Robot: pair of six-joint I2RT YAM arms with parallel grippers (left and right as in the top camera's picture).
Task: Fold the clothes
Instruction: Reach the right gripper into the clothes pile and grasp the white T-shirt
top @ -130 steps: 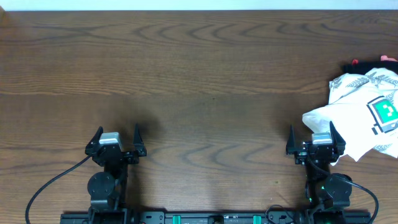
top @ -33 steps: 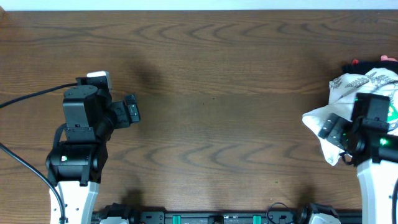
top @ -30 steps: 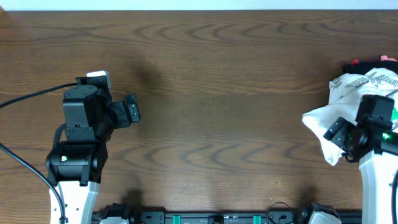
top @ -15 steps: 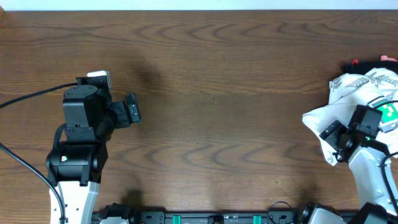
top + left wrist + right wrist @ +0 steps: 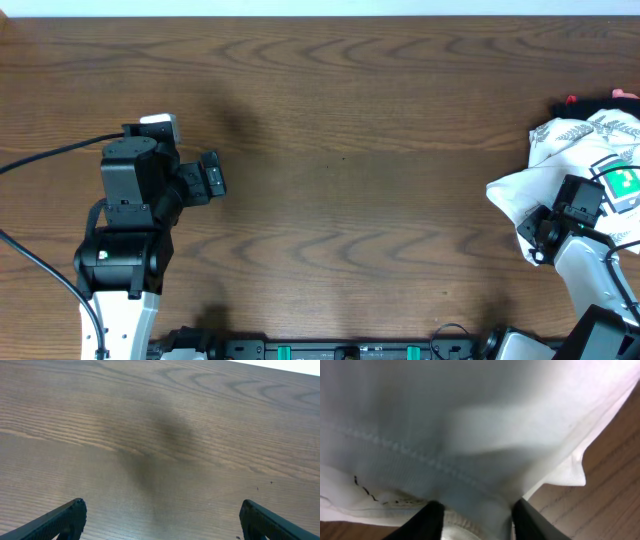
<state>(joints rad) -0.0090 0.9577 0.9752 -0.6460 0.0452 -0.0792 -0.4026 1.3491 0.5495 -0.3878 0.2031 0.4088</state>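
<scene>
The clothes (image 5: pixel 585 150), a white T-shirt with a green square graphic (image 5: pixel 623 183), lie crumpled at the table's right edge. My right gripper (image 5: pixel 545 232) sits at the shirt's near-left corner. In the right wrist view a bunched fold of white cloth (image 5: pixel 470 420) fills the gap of the right gripper (image 5: pixel 477 515), and both dark fingers press against it. My left gripper (image 5: pixel 212 180) hovers over bare wood at the left, far from the shirt. Its fingers stand wide apart in the left wrist view, with nothing in the left gripper (image 5: pixel 162 515).
A black and red object (image 5: pixel 590 101) lies behind the shirt at the far right. Brown wooden table (image 5: pixel 340 150) spans the view, its far edge along the top. The arm bases stand at the near edge.
The right arm has dropped onto the shirt's near-left corner and its jaws have closed in on a fold of cloth. The left arm has not moved in the last second.
</scene>
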